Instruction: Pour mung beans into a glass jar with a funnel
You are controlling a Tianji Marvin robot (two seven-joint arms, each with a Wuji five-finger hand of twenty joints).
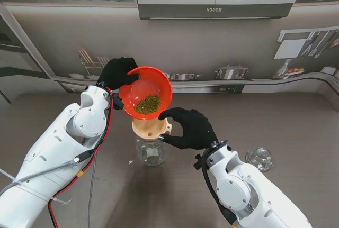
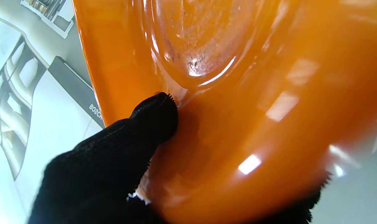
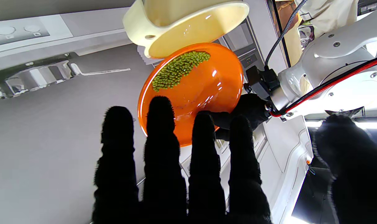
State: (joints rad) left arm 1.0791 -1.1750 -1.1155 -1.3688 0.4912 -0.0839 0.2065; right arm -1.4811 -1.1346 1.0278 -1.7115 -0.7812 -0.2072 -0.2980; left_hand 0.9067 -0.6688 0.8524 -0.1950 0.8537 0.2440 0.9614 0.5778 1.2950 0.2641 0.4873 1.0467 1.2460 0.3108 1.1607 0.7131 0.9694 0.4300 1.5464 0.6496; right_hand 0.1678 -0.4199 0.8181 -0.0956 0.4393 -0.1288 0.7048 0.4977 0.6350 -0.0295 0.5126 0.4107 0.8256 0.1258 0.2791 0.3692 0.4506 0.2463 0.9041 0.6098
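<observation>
The orange bowl (image 1: 145, 92), mid-frame in the stand view, is held tipped by the closed left hand (image 1: 117, 72) so the green beans (image 1: 148, 104) slide toward the funnel (image 1: 150, 128) on the jar (image 1: 150, 151). The right hand (image 1: 192, 128) is kept beside the funnel, fingers apart, holding nothing.

The only readable lettering is the brand name "BOSCH", printed on the front strip of the range hood (image 1: 220, 10) on the kitchen backdrop, and it reads mirrored in the stand view. The left wrist view shows the same hood (image 2: 73, 85) just beside the orange bowl's (image 2: 238, 124) edge, where only "BOSCH" cut off at the bowl's rim can be made out. Nothing else near the hood carries legible text or numbers.
</observation>
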